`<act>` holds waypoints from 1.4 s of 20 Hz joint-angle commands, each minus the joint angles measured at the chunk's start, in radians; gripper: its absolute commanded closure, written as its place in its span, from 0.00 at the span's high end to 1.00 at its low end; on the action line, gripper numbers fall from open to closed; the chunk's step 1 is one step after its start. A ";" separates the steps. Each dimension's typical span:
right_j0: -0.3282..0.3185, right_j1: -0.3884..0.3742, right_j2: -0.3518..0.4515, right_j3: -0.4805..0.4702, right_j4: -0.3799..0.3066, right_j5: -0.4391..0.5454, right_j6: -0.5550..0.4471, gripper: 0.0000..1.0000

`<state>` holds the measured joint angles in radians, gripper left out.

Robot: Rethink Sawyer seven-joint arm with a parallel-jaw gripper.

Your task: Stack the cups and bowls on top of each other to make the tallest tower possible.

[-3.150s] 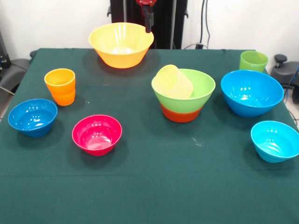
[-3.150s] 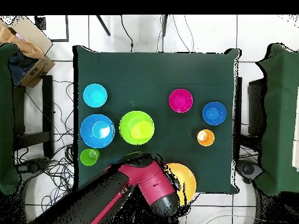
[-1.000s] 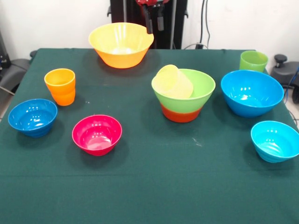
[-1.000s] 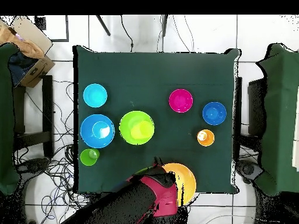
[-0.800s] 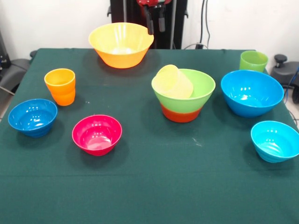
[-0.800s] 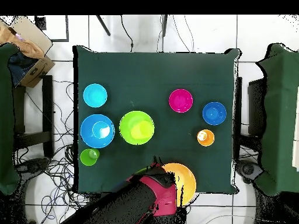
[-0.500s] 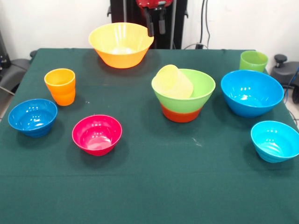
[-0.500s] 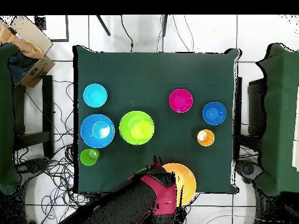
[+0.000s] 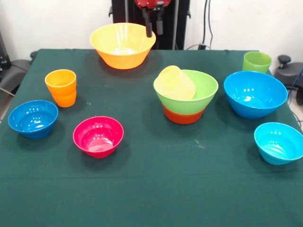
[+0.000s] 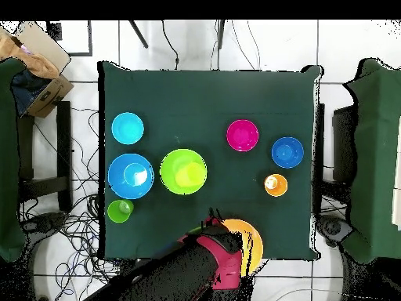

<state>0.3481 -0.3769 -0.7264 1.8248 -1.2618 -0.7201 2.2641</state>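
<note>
The tower (image 9: 185, 97) stands near the table's middle: the light green bowl (image 9: 199, 92) sits in the orange-red bowl (image 9: 183, 116), with the pale yellow cup (image 9: 176, 82) tilted inside. The gripper (image 9: 154, 23) hangs above the big yellow-orange bowl (image 9: 122, 45) (at its rim), fingers apart, holding nothing.

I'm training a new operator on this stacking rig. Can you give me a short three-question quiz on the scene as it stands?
1. True or false: the pale yellow cup stands upright inside the light green bowl.
2. Which bowl does the light green bowl sit in? A) magenta B) orange-red C) small cyan
3. Fill in: the gripper hangs over the rim of the big ______ bowl.

Key
1. False: it lies tilted, its mouth partly toward the camera.
2. B, the orange-red bowl.
3. yellow-orange; the two fingers stand apart, holding nothing.
</note>
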 commanded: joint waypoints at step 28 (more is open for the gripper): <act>-0.040 0.299 0.031 0.058 0.276 -0.034 -0.543 1.00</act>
<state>0.3227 -0.1742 -0.7998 1.8668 -1.0174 -0.7205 1.9805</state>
